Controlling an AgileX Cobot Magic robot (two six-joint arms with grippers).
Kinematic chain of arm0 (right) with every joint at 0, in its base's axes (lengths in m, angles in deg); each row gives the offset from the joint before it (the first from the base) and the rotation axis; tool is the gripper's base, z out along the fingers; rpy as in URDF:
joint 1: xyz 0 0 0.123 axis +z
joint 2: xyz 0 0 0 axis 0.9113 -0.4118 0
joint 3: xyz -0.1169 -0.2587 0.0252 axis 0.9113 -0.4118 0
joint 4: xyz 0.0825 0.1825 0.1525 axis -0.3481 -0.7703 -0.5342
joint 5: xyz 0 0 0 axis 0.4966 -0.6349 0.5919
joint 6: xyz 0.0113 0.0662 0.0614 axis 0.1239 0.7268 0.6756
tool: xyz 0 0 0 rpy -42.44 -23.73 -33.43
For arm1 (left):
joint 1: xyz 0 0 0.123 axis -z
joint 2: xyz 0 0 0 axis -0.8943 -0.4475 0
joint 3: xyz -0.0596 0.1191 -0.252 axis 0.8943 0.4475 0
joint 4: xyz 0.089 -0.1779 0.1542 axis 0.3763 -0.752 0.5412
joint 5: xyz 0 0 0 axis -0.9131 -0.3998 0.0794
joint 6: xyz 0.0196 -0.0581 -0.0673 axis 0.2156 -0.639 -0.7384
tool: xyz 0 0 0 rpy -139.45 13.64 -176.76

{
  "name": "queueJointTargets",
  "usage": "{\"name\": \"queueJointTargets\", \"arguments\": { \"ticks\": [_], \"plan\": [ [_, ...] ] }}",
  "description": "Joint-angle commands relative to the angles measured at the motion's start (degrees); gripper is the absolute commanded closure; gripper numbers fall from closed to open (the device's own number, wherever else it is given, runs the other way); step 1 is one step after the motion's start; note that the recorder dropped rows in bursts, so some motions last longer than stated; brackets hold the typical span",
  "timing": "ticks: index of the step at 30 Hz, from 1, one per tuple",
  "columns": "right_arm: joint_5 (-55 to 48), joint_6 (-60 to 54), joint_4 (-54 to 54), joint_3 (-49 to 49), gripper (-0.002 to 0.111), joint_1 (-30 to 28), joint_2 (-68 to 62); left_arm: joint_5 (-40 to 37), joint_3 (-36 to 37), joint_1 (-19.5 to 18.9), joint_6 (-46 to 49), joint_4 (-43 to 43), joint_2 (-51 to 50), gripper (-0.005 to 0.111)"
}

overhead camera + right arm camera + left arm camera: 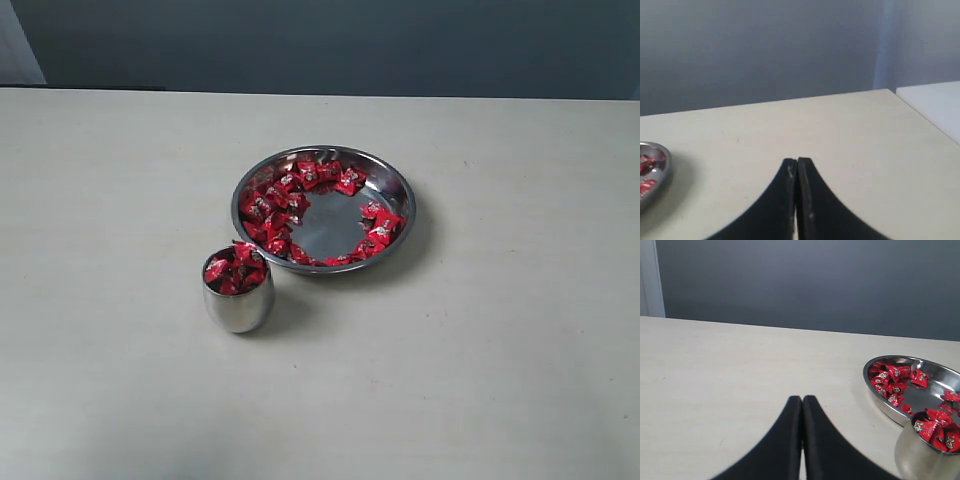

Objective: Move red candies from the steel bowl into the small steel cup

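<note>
Both arms are pulled back over the counter (pixel 500 350). The steel bowl (pixel 335 225) lies ahead of the left gripper (pixel 802 402), toward its inner side. The small steel cup (pixel 238 305) stands nearer, just beside the bowl's rim and already heaped. The right gripper (pixel 797 162) sees only the bowl's edge. Both grippers are closed and empty. The red candies (pixel 275 200) ring the bowl floor with no usable long axis. I judge the left arm nearer, though the cup partly blocks its approach.

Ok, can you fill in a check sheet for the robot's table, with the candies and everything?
Surface: pale table, flat.
Job's things: red candies lie along most of the steel bowl edge, its middle bare; more fill the small steel cup, upright close beside the bowl.
Clutter: nothing seen.
Grippers: left gripper and right gripper both shut, holding nothing.
Cables: nothing seen.
Surroundings: grey-blue wall behind.
</note>
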Motion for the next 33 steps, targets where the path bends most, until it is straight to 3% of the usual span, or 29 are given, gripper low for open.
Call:
{"name": "queueJointTargets", "arguments": {
  "ticks": [1, 10, 33],
  "plan": [
    [1.1, -1.0, 0.9, -4.4, 0.108, -3.3, 1.1, 0.3, 0.1, 0.4, -0.2, 0.5, 0.3, 0.106],
    [5.1, 11.6, 14.5, -8.2, 0.108, -4.1, 1.1, 0.3, 0.1, 0.4, -0.2, 0.6, 0.3, 0.106],
    [5.4, 18.4, 18.5, -8.2, 0.108, -4.1, 1.1, 0.3, 0.1, 0.4, -0.2, 0.6, 0.3, 0.106]
  ]
}}
